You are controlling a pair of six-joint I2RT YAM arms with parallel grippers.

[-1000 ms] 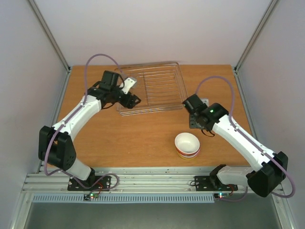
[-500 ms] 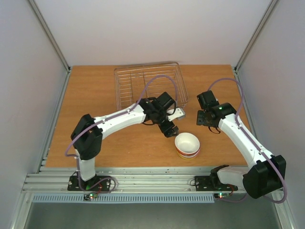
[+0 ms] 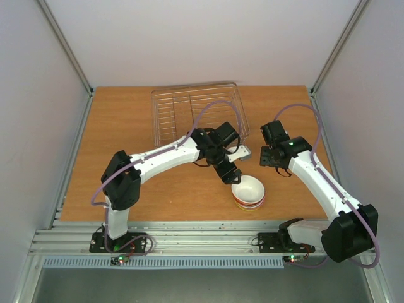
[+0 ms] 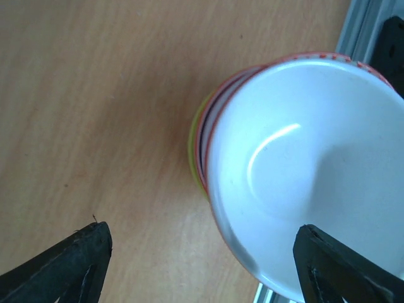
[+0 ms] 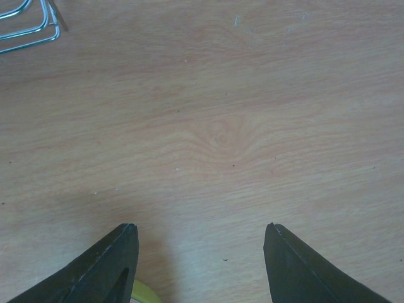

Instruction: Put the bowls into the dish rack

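Note:
The bowls (image 3: 248, 192) stand nested in one stack at the front right of the table, a plain white one on top. In the left wrist view the white bowl (image 4: 303, 164) fills the right side, with red and yellow-green rims showing under it. My left gripper (image 3: 231, 178) hovers at the stack's left rim, open (image 4: 202, 265): one finger over the bowl's inside, the other over bare wood. My right gripper (image 3: 269, 160) hangs open (image 5: 201, 228) over the table just behind the stack, with a yellow-green rim (image 5: 146, 294) by its left finger. The dish rack (image 3: 199, 117) holds nothing.
The dish rack sits at the back centre, one wire corner (image 5: 31, 25) showing in the right wrist view. The aluminium rail (image 3: 189, 237) runs along the front edge close to the bowls. Grey walls close in both sides.
My left arm has swung from the rack's left side across to the bowl stack and edged up to its rim. My right gripper has drawn back a little from the stack.

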